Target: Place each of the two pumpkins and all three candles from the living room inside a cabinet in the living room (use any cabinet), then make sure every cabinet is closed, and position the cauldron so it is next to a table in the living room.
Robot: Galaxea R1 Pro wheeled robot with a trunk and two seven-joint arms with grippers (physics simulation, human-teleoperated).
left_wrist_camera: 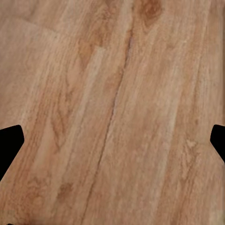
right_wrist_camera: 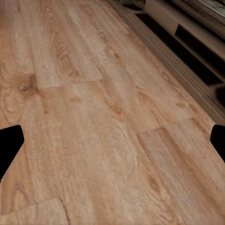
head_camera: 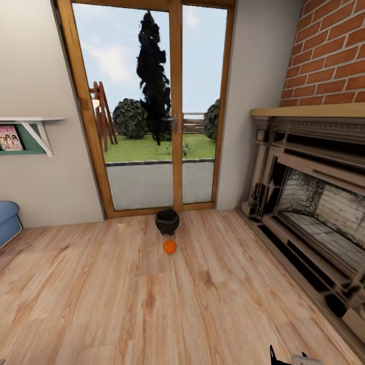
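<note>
Head view: a living room w/ warm wood-plank floor (head_camera: pixel 101 294), visible grain and knots, matte finish. Straight ahead, a tall glass door (head_camera: pixel 152 106) in an orange-brown wooden frame, looking out on grass, shrubs, a dark tall tree and pale sky. On the floor just in front of the door sits the cauldron (head_camera: pixel 167 221): small, round, black, bulging belly, wide mouth, upright. Just beside it, on the near side, sits one pumpkin (head_camera: pixel 170 246): small, bright orange, round, ribbed; whether the two touch is too small to tell.

At right, a stone-coloured fireplace (head_camera: pixel 309 203) w/ carved frame, pale mantel on top, grey brick lining inside; red brick wall (head_camera: pixel 329 50) above it. At left, a white wall shelf (head_camera: pixel 30 126) w/ teal backing and a pink-toned picture; below it, the rounded edge of a blue seat (head_camera: pixel 7 218).

Left wrist view: left tool (left_wrist_camera: pixel 112 145) hangs over bare floor planks; black fingertips (left_wrist_camera: pixel 9 145) sit at opposite edges, so it is spread wide, released, holding and touching nothing.

Right wrist view: right tool (right_wrist_camera: pixel 112 145) likewise spread wide, released, nothing between its fingertips (right_wrist_camera: pixel 9 145); floor planks below, w/ the fireplace's pale base along one side.
</note>
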